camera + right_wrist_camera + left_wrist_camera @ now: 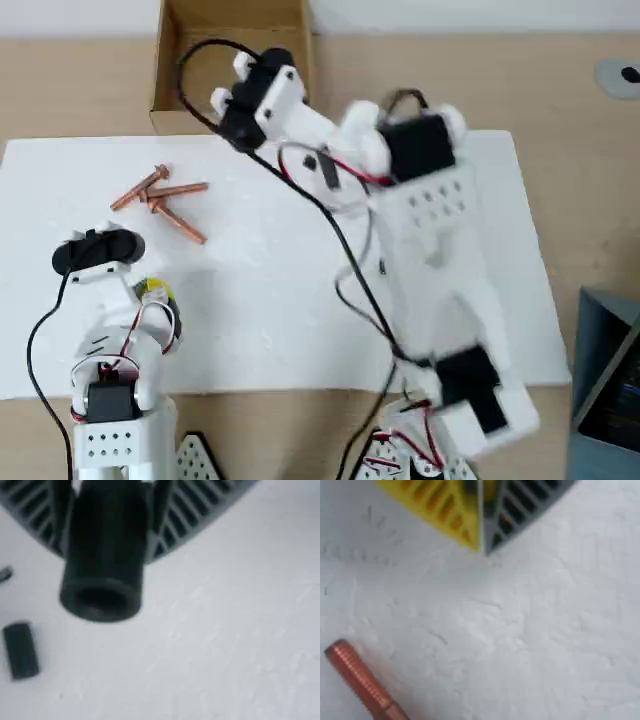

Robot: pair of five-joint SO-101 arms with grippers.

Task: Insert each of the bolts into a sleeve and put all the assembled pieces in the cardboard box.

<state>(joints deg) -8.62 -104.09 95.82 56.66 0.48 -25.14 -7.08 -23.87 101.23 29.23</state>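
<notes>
Currently my right end effector [107,525] grips a black sleeve [102,580] over the white board [225,630]; my left end effector [482,540] appears closed, empty, near a copper bolt [360,680]. Next, likely: release sleeve into cardboard box.

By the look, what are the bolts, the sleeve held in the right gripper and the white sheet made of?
Bolts: metal, copper-toned, slight sheen, threaded shank.
Sleeve: matte black, no glint; likely plastic or rubber, can't tell which.
Sheet: white, pitted and dented surface; probably foam.
</notes>
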